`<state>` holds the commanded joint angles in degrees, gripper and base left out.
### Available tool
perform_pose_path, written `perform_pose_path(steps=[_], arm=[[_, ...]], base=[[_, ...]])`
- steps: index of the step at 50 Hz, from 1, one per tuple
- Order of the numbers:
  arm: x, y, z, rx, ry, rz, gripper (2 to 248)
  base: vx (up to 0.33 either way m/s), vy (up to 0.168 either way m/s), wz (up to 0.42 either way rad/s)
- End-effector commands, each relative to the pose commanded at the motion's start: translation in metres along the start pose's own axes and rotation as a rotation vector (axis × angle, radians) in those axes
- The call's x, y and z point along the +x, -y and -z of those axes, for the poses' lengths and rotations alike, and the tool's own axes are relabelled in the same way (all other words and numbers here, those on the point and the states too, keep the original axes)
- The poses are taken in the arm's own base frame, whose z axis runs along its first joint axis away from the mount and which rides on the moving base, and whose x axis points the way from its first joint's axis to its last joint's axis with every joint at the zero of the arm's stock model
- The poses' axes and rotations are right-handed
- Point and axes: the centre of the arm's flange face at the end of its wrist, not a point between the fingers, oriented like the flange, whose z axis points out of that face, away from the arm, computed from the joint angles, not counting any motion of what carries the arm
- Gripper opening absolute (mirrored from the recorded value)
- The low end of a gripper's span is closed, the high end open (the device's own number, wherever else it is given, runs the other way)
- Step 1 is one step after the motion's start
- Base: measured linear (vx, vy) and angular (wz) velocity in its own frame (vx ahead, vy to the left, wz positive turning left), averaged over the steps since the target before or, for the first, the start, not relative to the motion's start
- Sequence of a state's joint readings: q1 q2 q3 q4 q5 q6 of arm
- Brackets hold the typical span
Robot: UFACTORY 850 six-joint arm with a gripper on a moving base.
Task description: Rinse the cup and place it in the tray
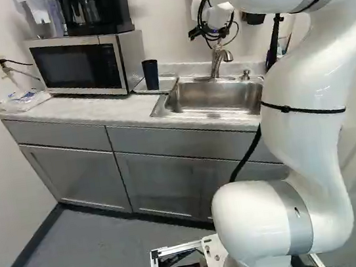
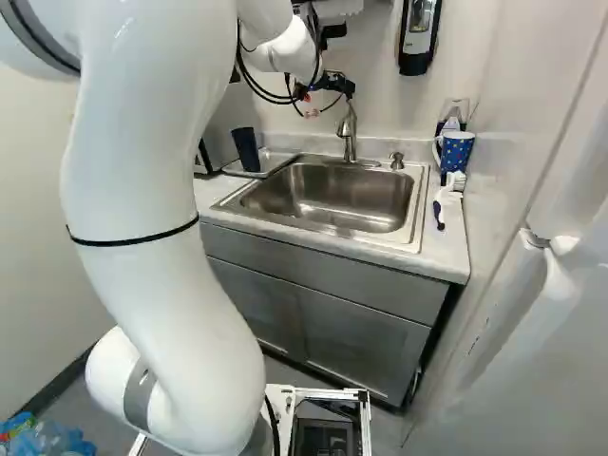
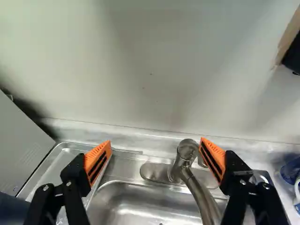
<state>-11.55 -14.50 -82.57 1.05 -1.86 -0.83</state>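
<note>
The cup (image 1: 150, 74) looks light and fairly stiff, likely slippery once wet; a gentle pinch across the middle of its wall should suit. The gripper (image 3: 155, 142) is released, its orange pads (image 3: 96, 153) spread wide and gripping nothing. The faucet (image 3: 201, 197) shows ahead, between the fingers; whether either touches it, I cannot tell. Below lies the sink (image 1: 216, 95), upper right in the left base view. Farther out, to the gripper's left, the cup stands upright on the tray (image 1: 168, 84), upper middle of that frame, beside the microwave (image 1: 75, 65). A spotted mug (image 2: 457, 152) sits upper right in the right base view.
</note>
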Motion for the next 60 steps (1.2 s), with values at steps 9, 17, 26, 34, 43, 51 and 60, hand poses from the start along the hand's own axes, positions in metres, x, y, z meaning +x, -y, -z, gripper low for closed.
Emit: perform_pose_path(steps=[9, 17, 26, 34, 43, 51, 60], arm=[[0.0, 0.006, 0.004, 0.009, -0.02, 0.002, 247], [-0.001, 0.017, 0.013, 0.025, -0.033, 0.006, 247], [-0.006, 0.029, 0.024, 0.043, -0.029, 0.014, 247], [-0.011, 0.036, 0.037, 0.056, -0.024, 0.02, 247], [-0.02, 0.042, 0.054, 0.067, 0.01, 0.026, 247], [-0.031, 0.045, 0.07, 0.073, 0.063, 0.03, 247], [-0.044, 0.044, 0.087, 0.074, 0.126, 0.033, 247]], base=[[0.0, 0.0, 0.0], [0.0, 0.0, 0.0], [0.0, 0.0, 0.0], [0.0, 0.0, 0.0], [0.0, 0.0, 0.0], [0.0, 0.0, 0.0], [0.0, 0.0, 0.0]])
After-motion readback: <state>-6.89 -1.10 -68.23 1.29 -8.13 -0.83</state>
